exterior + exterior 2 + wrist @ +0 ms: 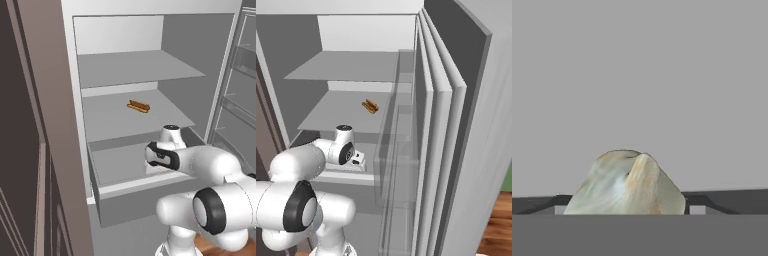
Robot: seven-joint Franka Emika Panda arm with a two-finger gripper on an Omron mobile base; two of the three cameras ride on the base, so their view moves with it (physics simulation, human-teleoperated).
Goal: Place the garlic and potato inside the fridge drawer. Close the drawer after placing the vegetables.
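Garlic (626,184): cream bulb sits right at the tool (626,212), which we judge clenched on it, fingertips mostly hidden. Tool (159,170) hangs low inside the open fridge drawer (120,192), so release goes straight down. Orange-brown item (138,106) lies on the shelf (115,120) above, well apart. Nothing obstructs.
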